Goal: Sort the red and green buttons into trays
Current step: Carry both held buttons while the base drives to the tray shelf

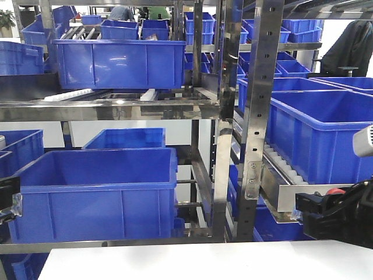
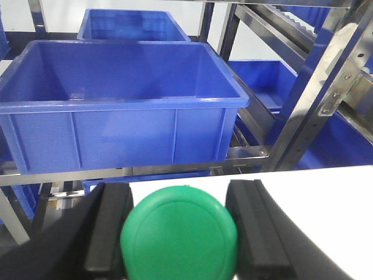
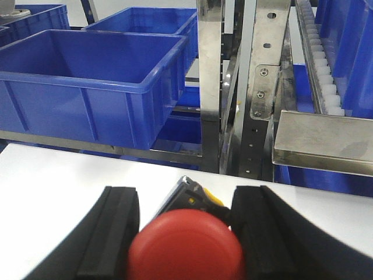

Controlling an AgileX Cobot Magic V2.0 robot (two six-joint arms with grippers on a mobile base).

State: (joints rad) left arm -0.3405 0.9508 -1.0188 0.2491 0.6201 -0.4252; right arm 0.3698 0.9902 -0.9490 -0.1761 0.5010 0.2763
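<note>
In the left wrist view a round green button (image 2: 179, 236) fills the gap between the two black fingers (image 2: 108, 227); my left gripper (image 2: 180, 193) is shut on it above the white table (image 2: 326, 192). In the right wrist view the red button (image 3: 185, 248) shows its mushroom cap, with its black block behind, and my right gripper (image 3: 186, 197) is shut on it. The front view shows the right gripper (image 1: 317, 213) at the right edge with the red button's cap (image 1: 335, 191) on top. Only a sliver of the left arm (image 1: 7, 198) shows at the left edge. The trays are out of view.
A steel rack (image 1: 256, 116) stands just beyond the table's far edge (image 1: 204, 248). It carries deep blue crates: a large one low on the left (image 1: 96, 192), one on the upper shelf (image 1: 119, 61) and more on the right (image 1: 320, 134). A roller rail end (image 3: 323, 143) juts out near the right gripper.
</note>
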